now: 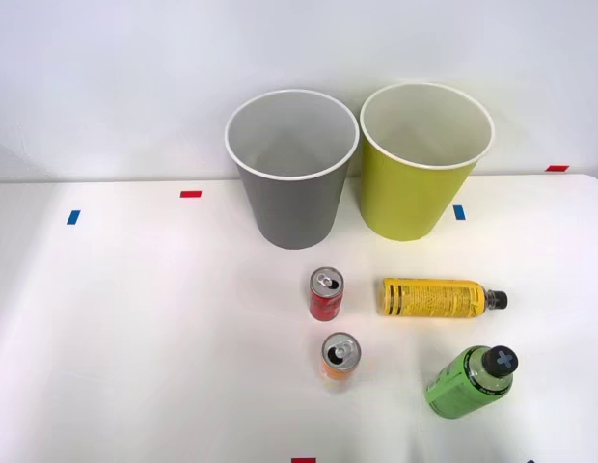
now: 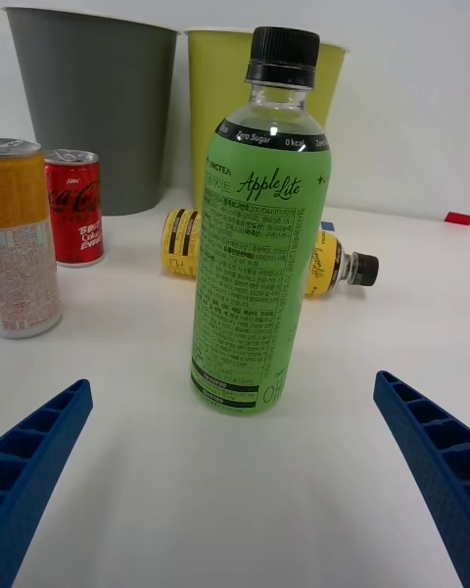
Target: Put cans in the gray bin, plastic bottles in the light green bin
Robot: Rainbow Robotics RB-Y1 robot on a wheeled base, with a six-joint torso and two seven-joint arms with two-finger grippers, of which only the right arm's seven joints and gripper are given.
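From the front view, the gray bin (image 1: 292, 169) and the green bin (image 1: 426, 159) stand side by side at upper centre, rims nearly touching, gray on the left, and both look empty. Below them on the white table (image 1: 135, 318) stand the two cans, upright: the red can (image 1: 326, 294) just under the gray bin and the orange can (image 1: 339, 357) a little lower in the frame. To their right the yellow bottle (image 1: 436, 297) lies on its side, cap pointing right. The green bottle (image 1: 469, 382) stands upright at lower right, well apart from both bins. Nothing has been sorted yet, so I'd say the task is at its very start.

From the right wrist view, the green bottle (image 2: 262, 255) fills the centre, upright, with the yellow bottle (image 2: 333, 260) lying behind it, the orange can (image 2: 24, 240) and red can (image 2: 75, 206) at the left edge, and the gray bin (image 2: 98, 108) and green bin (image 2: 220, 78) at the back. The gripper (image 2: 235, 461) is spread wide, its blue fingers (image 2: 39, 451) at the two bottom corners, holding nothing and touching nothing, with the bottle between and beyond them.

This looks like the approach to the first pick. The next move, I judge, calls for advancing until the fingers flank the bottle's body, closing squarely without tipping it, then carrying it to the green bin.
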